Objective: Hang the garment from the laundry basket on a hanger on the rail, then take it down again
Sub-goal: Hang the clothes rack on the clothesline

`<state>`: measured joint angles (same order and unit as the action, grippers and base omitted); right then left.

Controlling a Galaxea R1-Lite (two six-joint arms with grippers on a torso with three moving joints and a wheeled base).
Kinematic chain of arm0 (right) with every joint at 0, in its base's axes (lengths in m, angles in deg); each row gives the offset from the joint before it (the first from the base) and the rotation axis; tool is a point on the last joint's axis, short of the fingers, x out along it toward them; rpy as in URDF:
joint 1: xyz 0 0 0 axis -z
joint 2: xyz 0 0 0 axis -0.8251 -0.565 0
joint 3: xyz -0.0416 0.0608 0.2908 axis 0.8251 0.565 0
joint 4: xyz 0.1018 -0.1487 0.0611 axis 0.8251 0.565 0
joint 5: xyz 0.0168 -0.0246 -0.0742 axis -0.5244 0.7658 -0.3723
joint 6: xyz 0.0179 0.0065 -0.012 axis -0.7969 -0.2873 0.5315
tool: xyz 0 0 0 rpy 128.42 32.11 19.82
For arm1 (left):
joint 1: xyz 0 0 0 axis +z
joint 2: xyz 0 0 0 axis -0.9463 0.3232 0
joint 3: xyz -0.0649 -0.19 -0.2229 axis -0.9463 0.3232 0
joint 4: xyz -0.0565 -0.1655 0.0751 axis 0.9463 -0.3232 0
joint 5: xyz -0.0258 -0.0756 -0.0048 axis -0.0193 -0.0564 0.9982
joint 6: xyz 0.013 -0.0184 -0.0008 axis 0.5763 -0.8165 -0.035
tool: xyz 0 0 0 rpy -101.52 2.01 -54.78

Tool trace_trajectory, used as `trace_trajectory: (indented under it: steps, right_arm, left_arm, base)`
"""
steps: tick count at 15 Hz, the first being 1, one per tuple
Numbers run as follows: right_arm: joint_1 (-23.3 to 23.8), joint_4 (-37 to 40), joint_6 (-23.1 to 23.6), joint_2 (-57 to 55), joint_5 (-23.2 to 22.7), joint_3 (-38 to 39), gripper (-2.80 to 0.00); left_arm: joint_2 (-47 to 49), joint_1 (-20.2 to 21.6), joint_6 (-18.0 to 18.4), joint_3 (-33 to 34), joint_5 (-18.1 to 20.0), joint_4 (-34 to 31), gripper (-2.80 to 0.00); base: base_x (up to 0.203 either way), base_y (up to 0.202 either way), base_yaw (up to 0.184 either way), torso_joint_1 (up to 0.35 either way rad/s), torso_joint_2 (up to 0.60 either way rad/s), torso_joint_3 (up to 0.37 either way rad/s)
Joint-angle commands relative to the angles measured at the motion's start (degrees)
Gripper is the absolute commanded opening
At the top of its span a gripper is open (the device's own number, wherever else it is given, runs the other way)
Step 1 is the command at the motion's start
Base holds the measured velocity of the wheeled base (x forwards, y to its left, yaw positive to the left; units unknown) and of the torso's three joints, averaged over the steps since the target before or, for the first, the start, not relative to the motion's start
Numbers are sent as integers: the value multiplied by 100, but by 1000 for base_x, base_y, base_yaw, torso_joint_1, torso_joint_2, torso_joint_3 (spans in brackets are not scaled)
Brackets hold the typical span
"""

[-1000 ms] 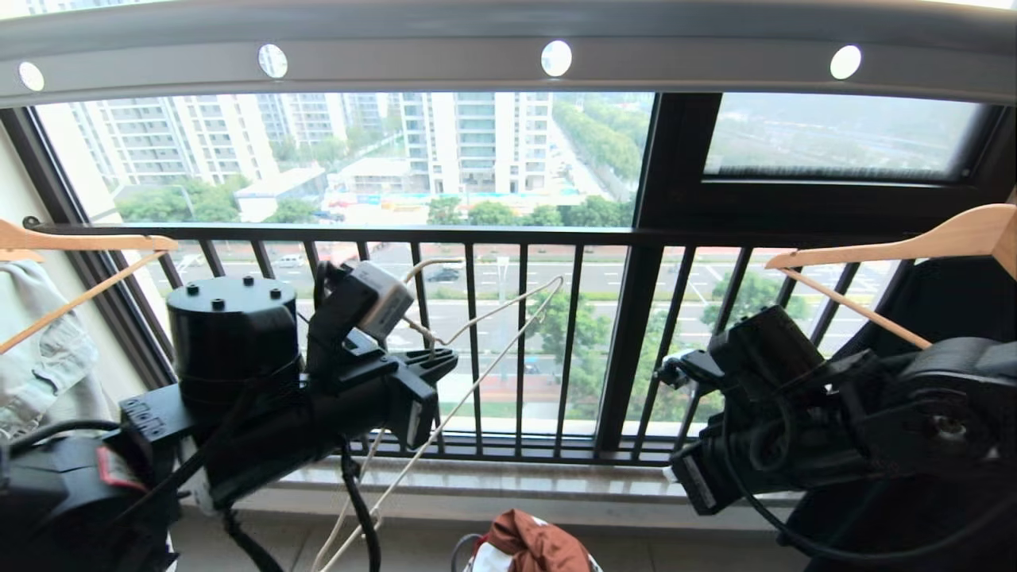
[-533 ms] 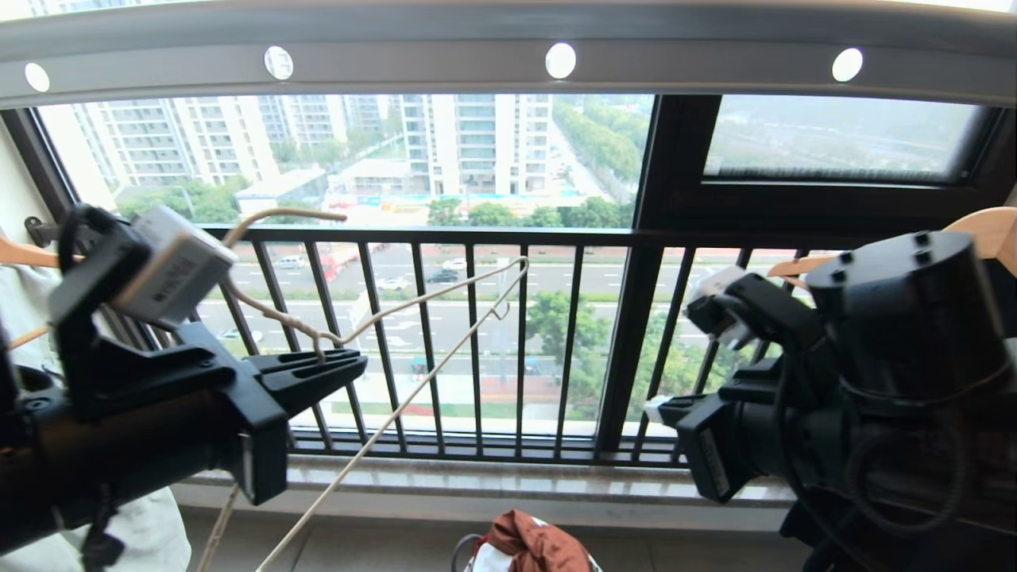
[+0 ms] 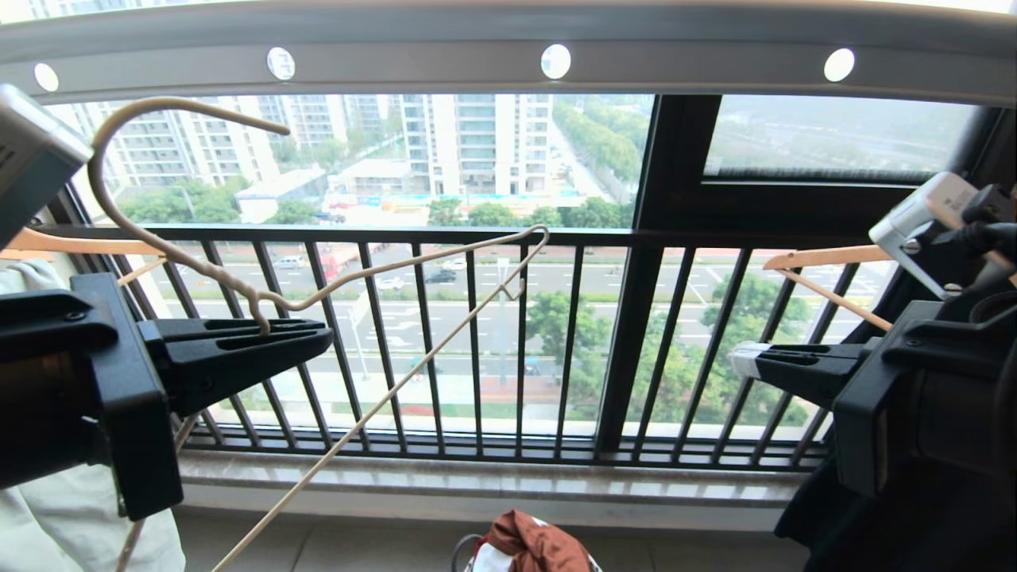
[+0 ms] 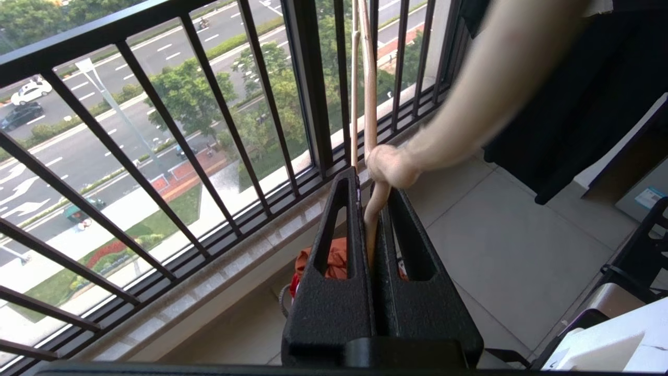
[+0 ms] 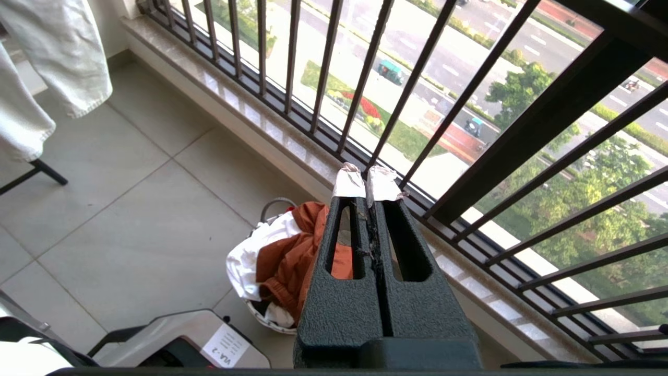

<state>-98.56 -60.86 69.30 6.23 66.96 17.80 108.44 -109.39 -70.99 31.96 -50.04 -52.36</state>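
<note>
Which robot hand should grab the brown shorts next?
Probably the right hand. It is shut on nothing, and the shorts lie in the basket just below it. The left hand is busy, clamped on the hanger.

black textured claws (image 3: 318, 345), slotted fingers (image 5: 339, 292), white-taped tips

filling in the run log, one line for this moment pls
left gripper: shut on hanger, below rail | right gripper: shut, empty | shorts: in basket
</note>
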Motion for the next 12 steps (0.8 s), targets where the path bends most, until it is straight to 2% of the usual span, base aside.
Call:
trace_trajectory:
  steps: [1,5,7,9,12]
  right_arm:
    - [-2,-17,98,354,5,16,-280]
    - [-99,-263,231,559,-3,-28,-280]
    - [-138,-245,248,566,-3,-28,-280]
    - [-222,-225,249,566,6,-28,-280]
    - [-251,-211,257,557,6,-24,-280]
  left_arm:
    - [448,-77,0,-377,-4,-11,-280]
    - [1236,-291,-42,-1151,-115,-18,-280]
    - [1583,-664,-56,-1478,-426,-13,-280]
    - [1782,-776,-160,-1699,-519,-2,-280]
    - [2031,-860,-322,-1953,-957,-31,-280]
  base:
    - [0,0,0,0,0,0]
    - [0,0,0,0,0,0]
    - [0,0,0,0,0,0]
    - [0,0,0,0,0,0]
    - [0,0,0,0,0,0]
